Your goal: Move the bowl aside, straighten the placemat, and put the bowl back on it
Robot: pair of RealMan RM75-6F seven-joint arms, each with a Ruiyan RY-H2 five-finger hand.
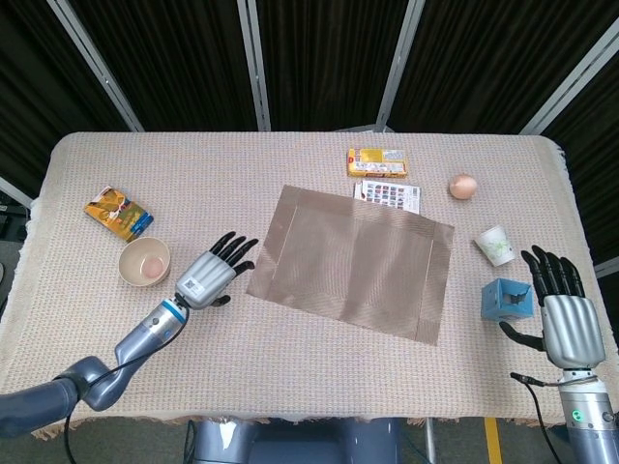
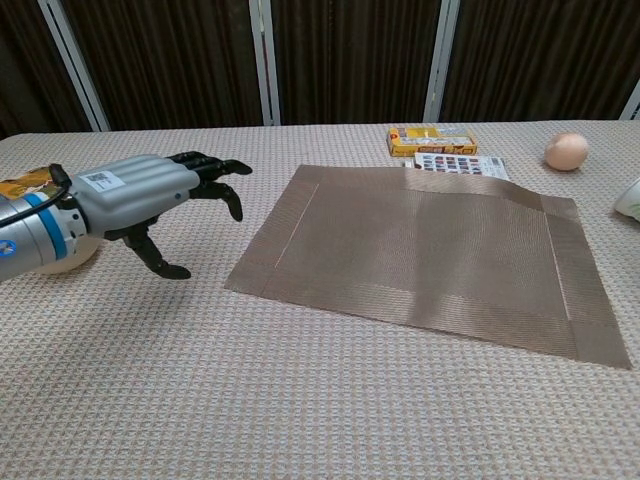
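Observation:
The brown woven placemat (image 1: 353, 261) (image 2: 430, 250) lies skewed in the middle of the table, the middle of its far edge riding up on a card. The cream bowl (image 1: 144, 262) stands off the mat at the left; in the chest view only its edge (image 2: 68, 258) shows behind my forearm. My left hand (image 1: 213, 275) (image 2: 150, 196) hovers between bowl and mat, fingers spread, holding nothing, fingertips close to the mat's left edge. My right hand (image 1: 561, 311) is open at the near right, beside a blue box, and is out of the chest view.
A blue box (image 1: 506, 299) and a white paper cup (image 1: 493, 244) sit right of the mat. An egg (image 1: 463, 186) (image 2: 566, 151), a yellow box (image 1: 377, 160) (image 2: 428, 138) and a colour card (image 1: 389, 194) lie at the back. A yellow-blue packet (image 1: 119, 213) is behind the bowl.

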